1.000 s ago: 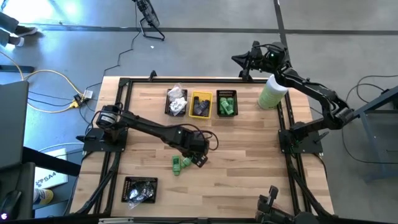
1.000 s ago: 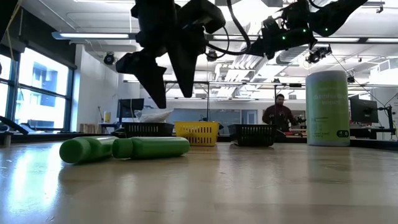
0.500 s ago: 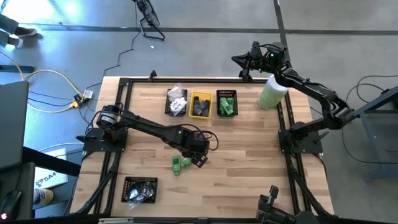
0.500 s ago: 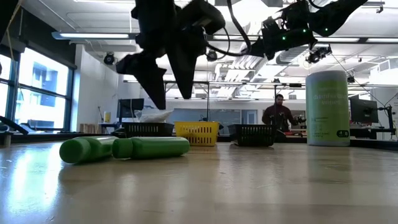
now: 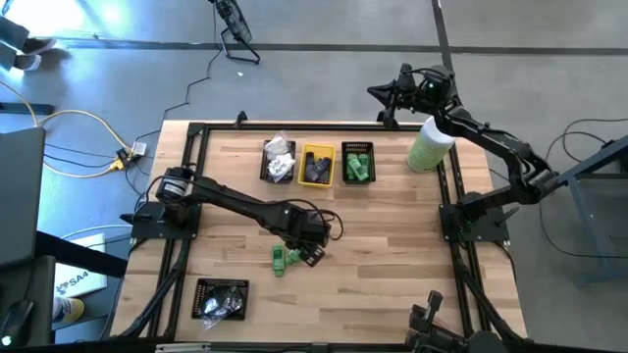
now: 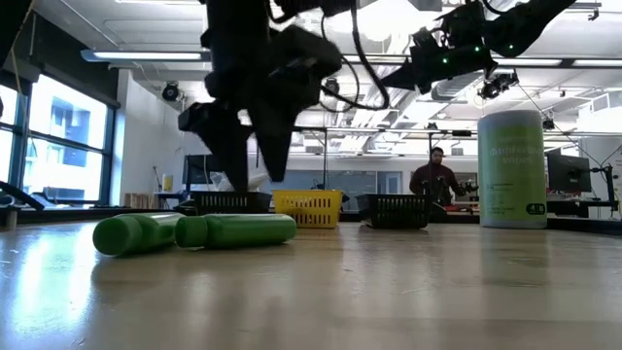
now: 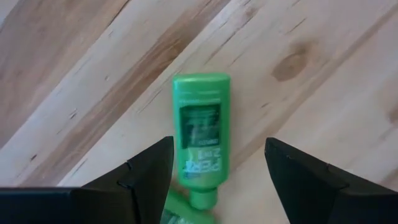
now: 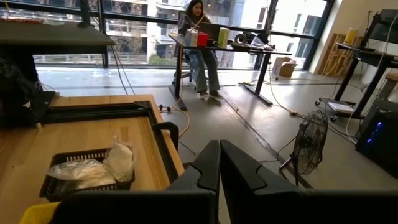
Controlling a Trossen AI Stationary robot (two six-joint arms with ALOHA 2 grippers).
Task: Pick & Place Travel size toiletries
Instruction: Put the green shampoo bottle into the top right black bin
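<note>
While lying flat, green bottle [image 7: 200, 137] seemingly centred under open left tool [image 7: 214, 171]

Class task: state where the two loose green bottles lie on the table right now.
High view: green bottles lie left of centre on the table, under the open left gripper.

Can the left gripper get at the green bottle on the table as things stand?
Probably yes: the left gripper hangs open directly over the green bottle, fingers either side, with bare table around it and only a second bottle lying alongside.
</note>
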